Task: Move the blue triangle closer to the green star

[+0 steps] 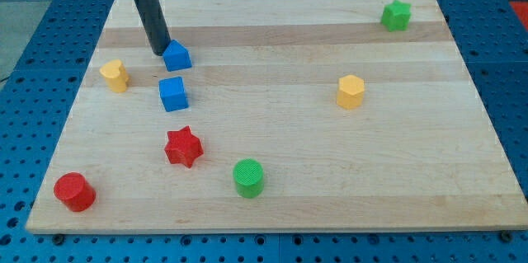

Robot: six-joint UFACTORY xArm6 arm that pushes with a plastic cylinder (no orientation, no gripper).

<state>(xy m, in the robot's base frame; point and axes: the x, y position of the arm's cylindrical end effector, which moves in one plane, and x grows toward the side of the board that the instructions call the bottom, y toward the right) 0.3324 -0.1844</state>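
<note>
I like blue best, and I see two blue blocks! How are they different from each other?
The blue triangle has a pointed top; the blue cube has a flat top and square sides. The blue triangle sits nearer the view's top, with the blue cube just below it. My tip is right beside the blue triangle's left side, while the blue cube stands clear of it. Both are the same bright blue and look similar in size.

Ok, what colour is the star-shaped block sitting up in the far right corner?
Green: the green star, seen in the camera view, the only one.
</note>
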